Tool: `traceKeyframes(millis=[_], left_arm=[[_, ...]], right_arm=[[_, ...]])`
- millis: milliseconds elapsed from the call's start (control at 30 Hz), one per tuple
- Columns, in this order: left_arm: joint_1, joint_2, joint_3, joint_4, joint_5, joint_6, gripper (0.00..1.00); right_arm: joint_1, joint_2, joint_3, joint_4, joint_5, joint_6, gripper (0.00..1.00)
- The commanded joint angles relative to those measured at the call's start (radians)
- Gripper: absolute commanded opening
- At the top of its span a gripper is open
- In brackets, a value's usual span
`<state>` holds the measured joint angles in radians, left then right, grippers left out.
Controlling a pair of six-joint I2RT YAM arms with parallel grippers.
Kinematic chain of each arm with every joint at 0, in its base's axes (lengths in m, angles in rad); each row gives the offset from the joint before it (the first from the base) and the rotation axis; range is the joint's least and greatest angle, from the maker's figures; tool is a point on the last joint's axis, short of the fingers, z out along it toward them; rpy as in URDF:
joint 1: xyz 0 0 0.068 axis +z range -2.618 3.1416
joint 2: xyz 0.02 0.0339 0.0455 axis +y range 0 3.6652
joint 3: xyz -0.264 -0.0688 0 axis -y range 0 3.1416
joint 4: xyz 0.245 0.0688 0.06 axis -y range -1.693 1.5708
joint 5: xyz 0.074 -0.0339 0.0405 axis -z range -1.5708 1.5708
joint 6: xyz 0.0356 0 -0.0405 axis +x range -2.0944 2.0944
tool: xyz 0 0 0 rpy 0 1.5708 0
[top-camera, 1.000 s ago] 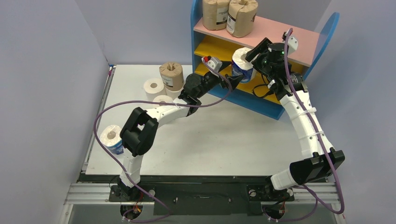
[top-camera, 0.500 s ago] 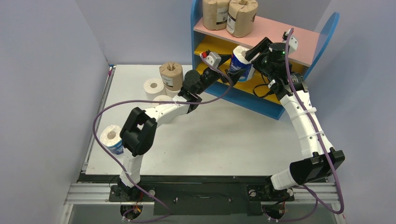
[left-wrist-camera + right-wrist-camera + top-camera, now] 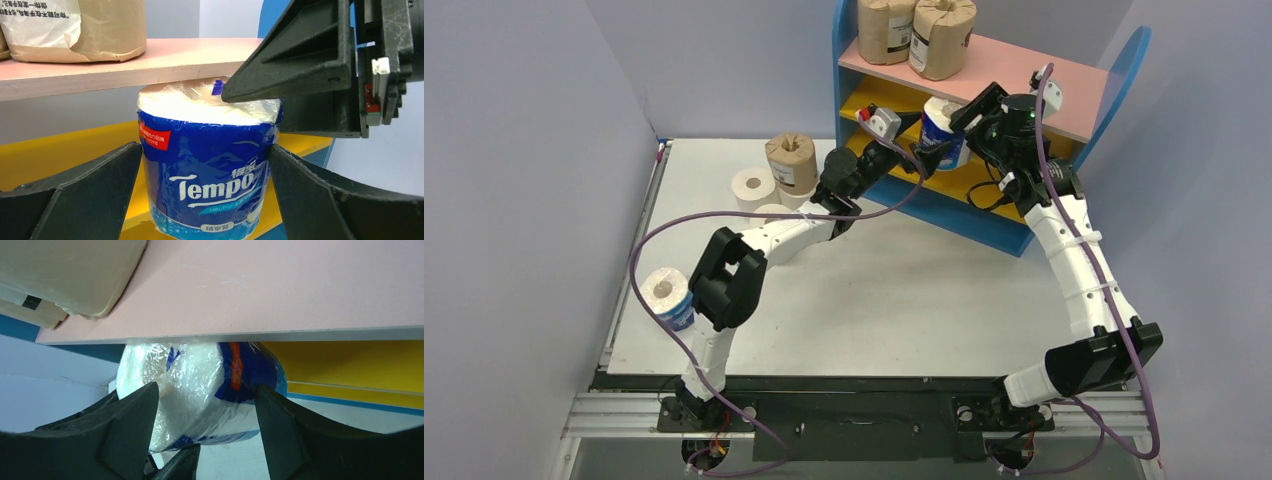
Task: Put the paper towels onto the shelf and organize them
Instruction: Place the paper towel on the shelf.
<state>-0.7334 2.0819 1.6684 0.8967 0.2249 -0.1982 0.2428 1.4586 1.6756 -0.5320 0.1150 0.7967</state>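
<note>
A blue-and-white Tempo paper towel roll (image 3: 941, 135) (image 3: 210, 165) (image 3: 200, 390) is held up between my grippers at the front of the shelf, its top just under the pink board (image 3: 150, 65) (image 3: 300, 290). My right gripper (image 3: 959, 120) (image 3: 206, 390) reaches in from the right, with one finger over the roll's top and the other against its side. My left gripper (image 3: 924, 152) (image 3: 206, 150) stands wide open around the roll's lower half, its tips just at the wrap. Two brown-wrapped rolls (image 3: 887, 30) (image 3: 942, 38) sit on the top board.
On the table's far left are a brown roll (image 3: 790, 162) and three white rolls (image 3: 753, 185) (image 3: 771, 213). Another Tempo roll (image 3: 667, 297) sits near the left edge, beside my left arm's elbow. Blue side panels (image 3: 1124, 70) flank the shelf.
The Tempo roll has risen slightly and moved in under the pink board. My left gripper moved up and toward the shelf with it. The right gripper barely shifted.
</note>
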Motion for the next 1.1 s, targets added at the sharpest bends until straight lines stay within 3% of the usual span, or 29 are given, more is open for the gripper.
traceKeyframes(millis=[0,500,833,1067], left_arm=[[0.000,0.018,0.043,0.013,-0.040,0.017,0.97],[0.005,0.045,0.096,-0.017,-0.053,-0.002,0.97],[0.014,0.090,0.162,-0.065,-0.075,0.001,0.97],[0.030,0.134,0.214,-0.083,-0.095,-0.015,0.97]], right_arm=[[-0.010,-0.064,-0.026,0.032,-0.013,-0.010,0.67],[-0.013,-0.233,-0.129,0.051,0.014,-0.017,0.67],[-0.015,-0.431,-0.449,0.212,0.081,-0.065,0.65],[-0.013,-0.529,-0.569,0.265,0.084,-0.083,0.65]])
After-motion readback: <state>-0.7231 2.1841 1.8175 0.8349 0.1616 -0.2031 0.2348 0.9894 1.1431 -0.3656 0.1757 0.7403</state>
